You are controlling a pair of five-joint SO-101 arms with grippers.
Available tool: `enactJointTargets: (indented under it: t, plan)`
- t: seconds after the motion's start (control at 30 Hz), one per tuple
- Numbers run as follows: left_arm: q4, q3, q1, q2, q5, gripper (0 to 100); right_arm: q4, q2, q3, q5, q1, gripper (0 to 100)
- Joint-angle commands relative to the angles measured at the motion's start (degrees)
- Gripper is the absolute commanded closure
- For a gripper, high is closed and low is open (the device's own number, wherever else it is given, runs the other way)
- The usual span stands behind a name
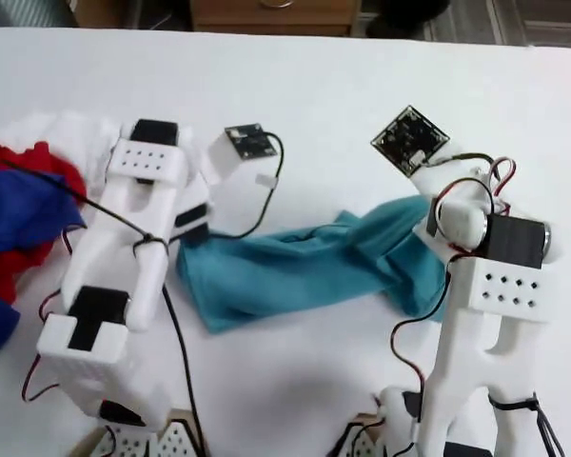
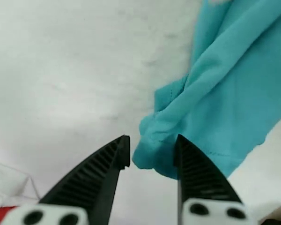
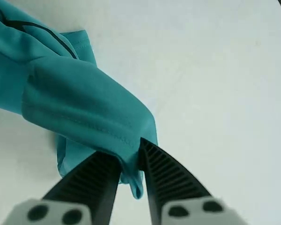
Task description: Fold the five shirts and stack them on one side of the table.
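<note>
White table: one teal shirt; right gripper pinches it; left gripper gapes.

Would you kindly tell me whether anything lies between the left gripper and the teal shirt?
Nothing visible does: the left gripper is open, and a corner of the teal shirt lies right at its fingertips.

A: Far half of the table is bare, free passage side to side.
B: Middle's blocked, teal shirt stretched from left arm to right arm.
A: Left edge taken by the shirt pile. It seems to touch the left arm, hard to tell.
B: Black cable hangs just beside that arm. Near strip between the arm bases is bare too.
</note>
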Motion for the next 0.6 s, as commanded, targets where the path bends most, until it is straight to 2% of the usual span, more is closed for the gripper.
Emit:
enactJointTargets:
  t: [0.0,0.23,0.3,0.37,0.4,0.57]
  plan:
    - [1.8,-0.7,0.0,-0.4,-2.2,83,-0.8,-2.2,-0.2,0.4,0.6,97.8]
    - [1.4,3.6,0.1,-0.4,-2.3,83,-0.8,-2.2,-0.3,0.4,0.6,97.8]
    - [1.5,3.8,0.2,-0.4,-2.3,87,-0.8,-2.2,-0.3,0.4,0.6,97.8]
    - [1.8,3.6,0.1,-0.4,-2.4,96,-0.8,-2.2,-0.4,0.4,0.6,97.8]
    - [2.0,3.6,0.3,-0.5,-3.2,98,-0.8,-2.2,-0.4,0.4,0.6,97.8]
    - [4.0,1.3,0.4,-1.0,-1.8,97,-0.9,-2.2,-0.4,-0.1,0.6,97.8]
